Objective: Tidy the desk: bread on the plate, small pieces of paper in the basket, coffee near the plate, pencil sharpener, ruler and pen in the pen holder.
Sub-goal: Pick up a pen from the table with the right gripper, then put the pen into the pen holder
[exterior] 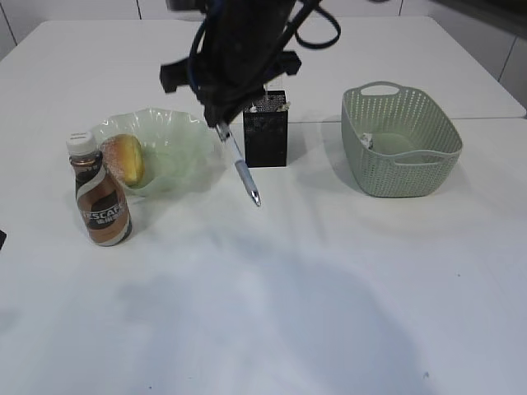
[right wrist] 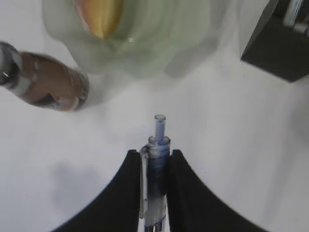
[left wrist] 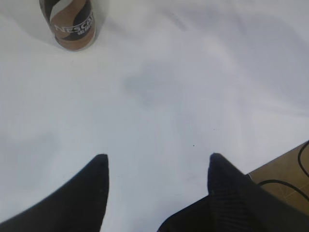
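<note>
My right gripper [right wrist: 153, 153] is shut on a blue clear pen [right wrist: 157, 145], whose click end pokes out past the fingertips. In the exterior view the pen [exterior: 240, 166] hangs tip down at a slant above the table, just left of the black pen holder [exterior: 265, 132]. Pale items show at the holder's top; I cannot tell what they are. Bread [exterior: 123, 158] lies on the green plate [exterior: 173, 140]. The coffee bottle [exterior: 100, 193] stands upright beside the plate. A small piece of paper [exterior: 366, 141] lies in the basket [exterior: 401, 144]. My left gripper [left wrist: 158, 157] is open over bare table.
The right arm reaches over the middle of the table from the right and hides part of the pen holder's left side. The coffee bottle [left wrist: 68, 24] stands far ahead of the left gripper. The table edge and floor [left wrist: 285, 169] show at the left gripper's right.
</note>
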### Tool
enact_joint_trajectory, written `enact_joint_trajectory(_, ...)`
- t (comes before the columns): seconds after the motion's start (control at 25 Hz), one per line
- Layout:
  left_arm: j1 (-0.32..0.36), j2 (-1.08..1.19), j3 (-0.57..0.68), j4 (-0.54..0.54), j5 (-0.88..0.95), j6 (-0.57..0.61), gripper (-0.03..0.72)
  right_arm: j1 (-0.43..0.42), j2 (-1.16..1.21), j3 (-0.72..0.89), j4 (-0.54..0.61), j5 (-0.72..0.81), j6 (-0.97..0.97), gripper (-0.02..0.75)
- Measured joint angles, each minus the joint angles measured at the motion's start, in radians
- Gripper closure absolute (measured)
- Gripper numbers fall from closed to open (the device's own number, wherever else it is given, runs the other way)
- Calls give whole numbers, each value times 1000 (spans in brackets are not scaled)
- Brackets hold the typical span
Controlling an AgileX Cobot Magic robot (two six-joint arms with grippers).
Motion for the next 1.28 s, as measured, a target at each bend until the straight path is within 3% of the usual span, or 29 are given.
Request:
enact_joint_trajectory(0.24, 0, 0, 0, 0, 0, 0, 233, -25, -22, -138, -34, -37, -6, 624)
enact_joint_trajectory(0.6, 0, 0, 0, 0, 0, 0, 232, -100, -22, -191, -89, -172, -10, 625)
enact_joint_trajectory(1.0, 0, 0, 0, 0, 0, 0, 232, -137, 53, -189, -148, -597, -16, 626)
enact_joint_trajectory(1.28, 0, 0, 0, 0, -7, 0, 232, -141, 156, -184, -244, -739, -19, 631)
